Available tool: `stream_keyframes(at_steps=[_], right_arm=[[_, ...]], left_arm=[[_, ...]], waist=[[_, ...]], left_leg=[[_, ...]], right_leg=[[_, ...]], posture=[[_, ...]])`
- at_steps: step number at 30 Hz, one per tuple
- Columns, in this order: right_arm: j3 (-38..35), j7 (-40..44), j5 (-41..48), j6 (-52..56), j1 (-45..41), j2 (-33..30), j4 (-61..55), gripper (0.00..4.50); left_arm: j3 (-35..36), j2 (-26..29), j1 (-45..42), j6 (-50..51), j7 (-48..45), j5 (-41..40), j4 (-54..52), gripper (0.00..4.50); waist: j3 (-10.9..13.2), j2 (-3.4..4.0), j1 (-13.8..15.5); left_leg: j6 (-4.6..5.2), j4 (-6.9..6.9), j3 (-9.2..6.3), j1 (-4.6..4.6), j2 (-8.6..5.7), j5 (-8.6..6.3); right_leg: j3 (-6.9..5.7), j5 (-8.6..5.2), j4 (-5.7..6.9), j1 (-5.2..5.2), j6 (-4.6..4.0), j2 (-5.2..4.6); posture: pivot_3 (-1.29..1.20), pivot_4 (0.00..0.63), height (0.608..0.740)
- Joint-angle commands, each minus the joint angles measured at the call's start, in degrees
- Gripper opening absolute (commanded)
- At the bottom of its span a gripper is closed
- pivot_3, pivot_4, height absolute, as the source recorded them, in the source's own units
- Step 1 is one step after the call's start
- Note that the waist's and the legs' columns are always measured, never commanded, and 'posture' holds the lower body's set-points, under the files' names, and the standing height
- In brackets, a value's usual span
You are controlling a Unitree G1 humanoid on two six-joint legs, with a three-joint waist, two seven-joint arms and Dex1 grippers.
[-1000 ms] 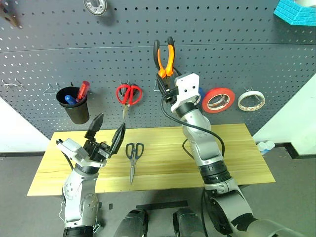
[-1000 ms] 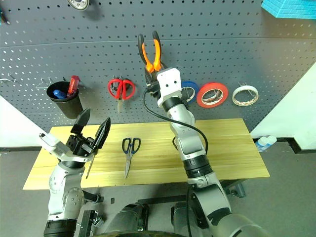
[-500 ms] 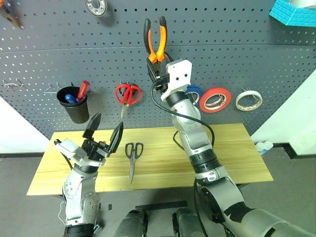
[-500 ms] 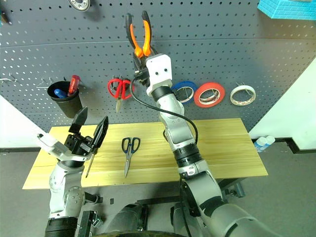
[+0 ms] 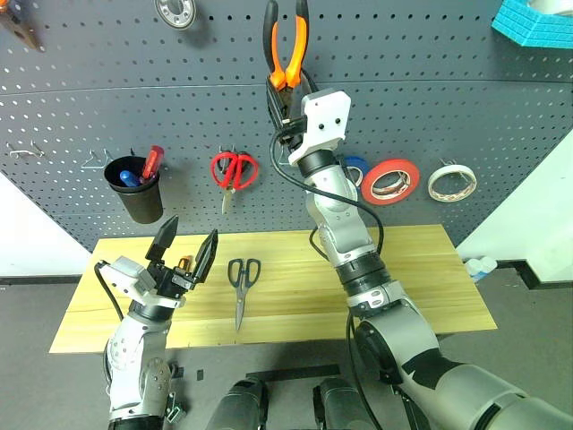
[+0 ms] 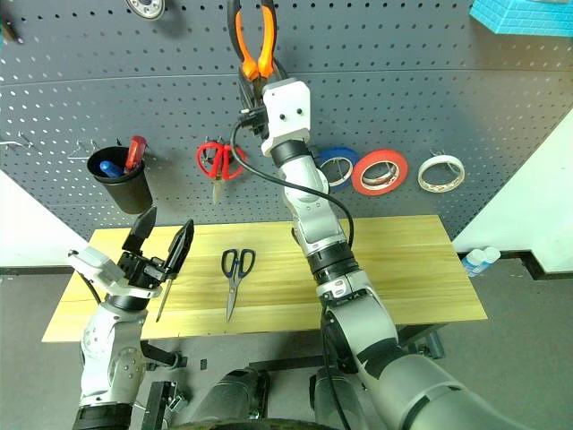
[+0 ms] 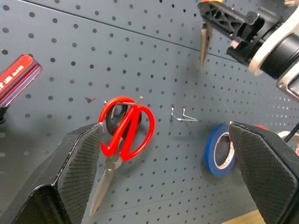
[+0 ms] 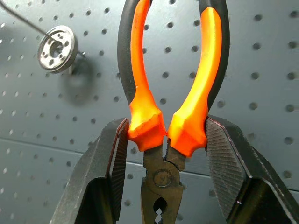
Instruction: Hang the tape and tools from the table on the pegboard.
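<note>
Orange-and-black-handled pliers (image 5: pixel 286 47), clamped in the right gripper (image 5: pixel 285 100), now sit higher against the dark grey pegboard (image 5: pixel 466 98) than before. Left gripper (image 5: pixel 182 250) hangs spread and empty over the wood-grain table (image 5: pixel 421 269). Its wrist view shows red-handled scissors (image 7: pixel 122 137) hooked up; the cream tape roll (image 5: pixel 453 182) hangs at the pegboard's right.

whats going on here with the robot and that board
The robot's right gripper is shut on orange-handled pliers, holding them up against the pegboard to hang them. Its left gripper waits open over the table, where black scissors lie unhung.
</note>
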Motion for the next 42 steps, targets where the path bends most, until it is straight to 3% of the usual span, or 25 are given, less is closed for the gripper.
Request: stream_keyframes(at_steps=[1, 15, 33, 42], right_arm=[[-1.65, -3.75, -1.44, -4.38, -2.84, 0.09, 3.19, 2.09], [-2.6, -12.11, -3.74, -12.42, -11.91, 1.8, 24.27, 2.09], [-2.16, -12.74, -3.57, -13.24, -11.06, 3.9, 25.47, 2.09], [-2.41, -14.31, -4.94, -12.47, -11.69, 2.26, 26.45, 2.09]], left_arm=[[0.34, 0.84, 0.8, 0.59, 0.33, -0.09, -3.32, 4.48], [0.01, 1.57, 4.33, 3.9, 1.37, -0.49, -9.25, 4.48], [0.32, 2.26, 9.85, 6.23, 3.22, -1.11, -16.1, 4.48], [-0.39, 2.16, 9.99, 6.63, 2.93, -1.02, -15.52, 4.48]], waist=[[0.04, 0.05, -0.02], [1.12, 0.82, 0.15], [3.88, 0.69, 1.32], [3.97, 0.67, 1.31]], left_leg=[[0.0, 0.0, 0.0, 0.0, 0.0, 0.0], [0.01, -0.12, -0.01, 0.0, 0.01, 0.0], [0.02, -0.33, -0.03, -0.12, 0.02, -0.01], [-0.04, -0.74, -0.02, -0.12, 0.02, 0.03]], right_leg=[[0.0, 0.0, 0.0, 0.0, 0.0, 0.0], [0.05, -0.02, -0.05, -0.01, -0.03, 0.0], [0.05, -0.03, -0.27, -0.14, -0.04, -0.04], [0.06, -0.1, -0.34, -0.22, -0.17, -0.06]], posture=[[0.08, 0.139, 0.717], [0.11, 0.187, 0.717], [0.14, 0.24, 0.717], [0.12, 0.223, 0.717]])
